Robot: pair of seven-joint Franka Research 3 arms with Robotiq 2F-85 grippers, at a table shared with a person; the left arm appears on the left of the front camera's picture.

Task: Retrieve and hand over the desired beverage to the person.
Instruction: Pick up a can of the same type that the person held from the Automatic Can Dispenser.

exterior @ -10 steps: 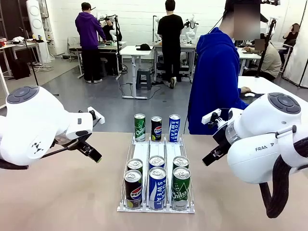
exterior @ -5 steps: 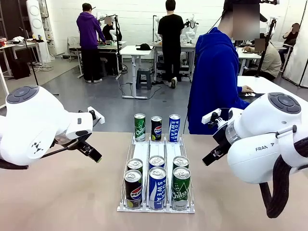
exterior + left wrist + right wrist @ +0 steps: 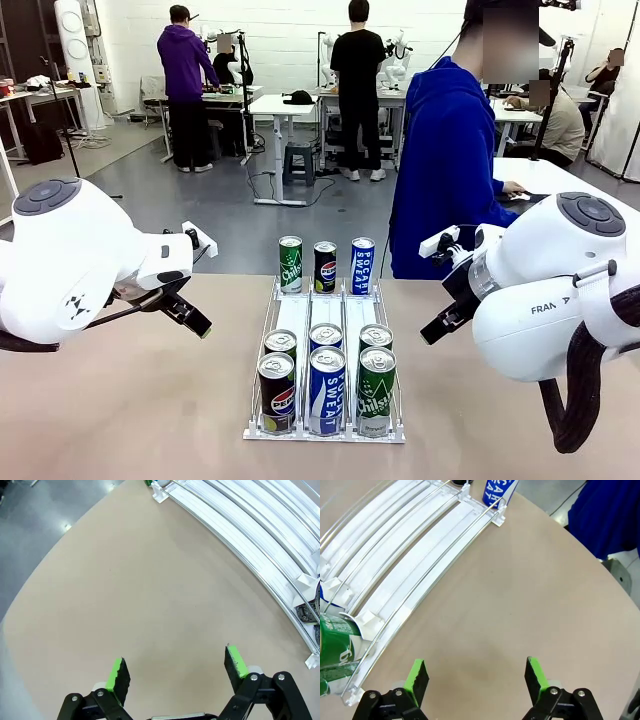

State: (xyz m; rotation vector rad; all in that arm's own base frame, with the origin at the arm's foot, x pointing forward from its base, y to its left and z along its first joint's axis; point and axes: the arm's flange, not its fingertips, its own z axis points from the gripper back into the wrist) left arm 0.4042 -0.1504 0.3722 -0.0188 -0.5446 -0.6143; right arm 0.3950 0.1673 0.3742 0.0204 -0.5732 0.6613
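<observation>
A white three-lane can rack [image 3: 325,315] stands mid-table. At its far end stand a green Chilsung can [image 3: 290,264], a Pepsi can [image 3: 325,267] and a blue Pocari Sweat can [image 3: 362,266]. At its near end are a Pepsi can [image 3: 276,392], a Pocari Sweat can [image 3: 326,390] and a green can [image 3: 375,391], with more cans behind them. The person in the blue hoodie [image 3: 447,165] stands at the far right side, turned away. My left gripper [image 3: 177,670] hangs open over bare table left of the rack [image 3: 260,560]. My right gripper [image 3: 477,680] hangs open over bare table right of the rack [image 3: 415,580].
The tan table [image 3: 130,400] has free room on both sides of the rack. Two other people [image 3: 183,85] stand at benches far behind. A white table [image 3: 560,180] lies beyond the right arm.
</observation>
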